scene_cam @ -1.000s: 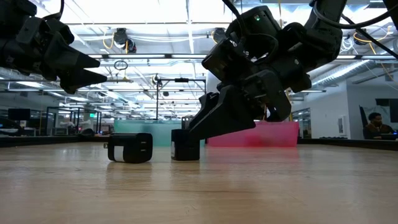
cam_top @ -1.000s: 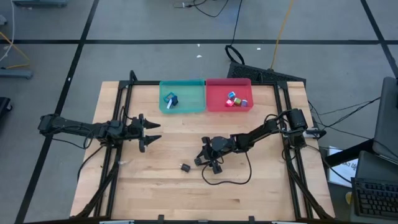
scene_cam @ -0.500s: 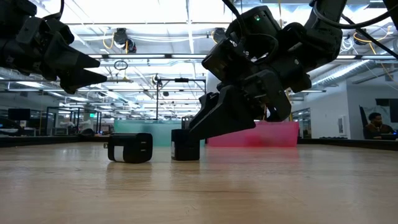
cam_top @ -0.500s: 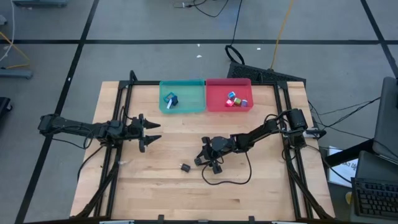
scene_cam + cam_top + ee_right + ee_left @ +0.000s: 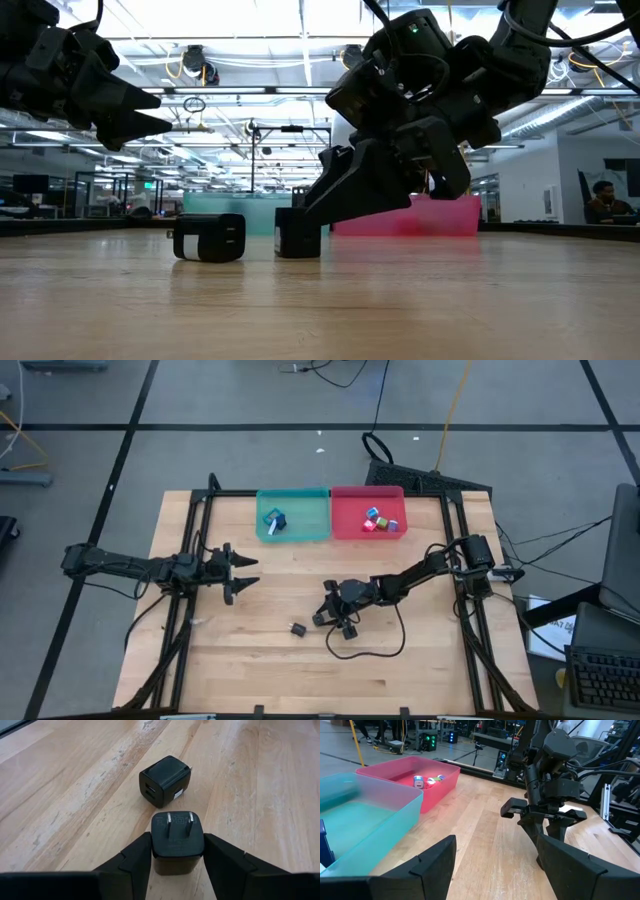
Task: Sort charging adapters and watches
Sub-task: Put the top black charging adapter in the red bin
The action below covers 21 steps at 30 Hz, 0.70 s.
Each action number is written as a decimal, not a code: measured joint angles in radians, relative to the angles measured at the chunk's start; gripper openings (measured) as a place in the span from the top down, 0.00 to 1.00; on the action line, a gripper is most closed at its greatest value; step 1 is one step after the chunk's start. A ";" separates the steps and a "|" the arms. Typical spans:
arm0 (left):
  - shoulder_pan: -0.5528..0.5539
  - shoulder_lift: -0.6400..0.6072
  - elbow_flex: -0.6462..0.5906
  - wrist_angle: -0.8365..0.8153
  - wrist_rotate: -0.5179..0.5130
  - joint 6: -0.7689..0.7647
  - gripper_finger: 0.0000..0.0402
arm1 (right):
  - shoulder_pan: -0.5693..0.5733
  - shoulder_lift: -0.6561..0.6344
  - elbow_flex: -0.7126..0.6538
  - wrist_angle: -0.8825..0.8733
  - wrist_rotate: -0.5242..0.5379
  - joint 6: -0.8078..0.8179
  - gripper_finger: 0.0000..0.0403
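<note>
- The right gripper [image 5: 177, 857] is sitting low over the middle of the wooden table [image 5: 250, 680], its 2 fingers pressing against the sides of a black charging adapter [image 5: 177, 840] whose 2 metal prongs are pointing upward.
- In the low view that black charging adapter [image 5: 298, 235] is resting on the tabletop with the right gripper [image 5: 325, 205] slanting down onto it.
- A second black charging adapter [image 5: 165, 780] is lying on its side just beyond the gripped one, apart from it, with its 2 USB ports showing; the high view is placing it [image 5: 298, 629] toward the near edge, left of the right gripper [image 5: 335, 618].
- The left gripper [image 5: 243, 572] is hovering above the left part of the table with its fingers spread wide and nothing between them.
- A teal bin [image 5: 315, 530] at the far edge is holding a watch [image 5: 273, 520], dark blue with a whitish strip.
- Touching it on the right, a red bin [image 5: 345, 530] is holding several coloured charging adapters [image 5: 380, 520].
- A person [image 5: 603, 200] is sitting in the room far behind the table.
</note>
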 joint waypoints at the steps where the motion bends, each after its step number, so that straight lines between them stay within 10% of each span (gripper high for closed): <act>1: 0.000 0.000 0.000 0.000 0.000 0.000 0.31 | 0.000 0.000 0.000 0.000 0.000 -0.001 0.62; 21: 0.000 0.000 0.000 0.000 0.000 0.000 0.31 | -0.001 0.000 0.000 -0.003 0.000 -0.001 0.62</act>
